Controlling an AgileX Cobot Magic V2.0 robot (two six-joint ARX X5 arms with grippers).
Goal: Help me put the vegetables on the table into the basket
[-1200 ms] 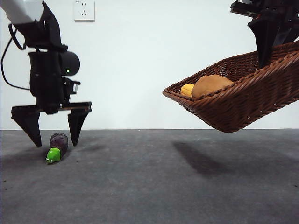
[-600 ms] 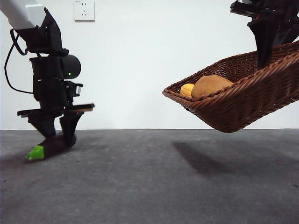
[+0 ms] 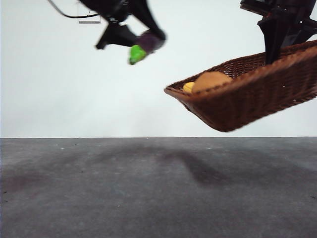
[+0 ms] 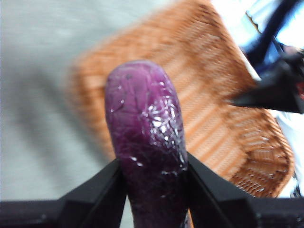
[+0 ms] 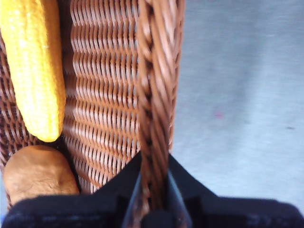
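My left gripper (image 3: 143, 39) is high at the upper left of the front view, shut on the purple eggplant (image 3: 148, 42) with its green cap (image 3: 136, 53) pointing down. In the left wrist view the eggplant (image 4: 147, 142) stands clamped between the black jaws, with the basket (image 4: 228, 123) blurred behind it. My right gripper (image 3: 275, 37) is shut on the braided rim (image 5: 154, 95) and holds the brown wicker basket (image 3: 247, 94) tilted in the air at the right. Inside it lie the yellow corn (image 5: 33, 66) and the brown potato (image 5: 38, 173), also seen as corn (image 3: 187, 87) and potato (image 3: 210, 81).
The dark grey table (image 3: 158, 188) spans the lower half of the front view, with soft shadows under the basket. A white wall with a socket (image 3: 91, 19) stands behind.
The left gripper closed on the eggplant on the table, then lifted it high and rightward toward the basket. The basket shifted slightly left and up.
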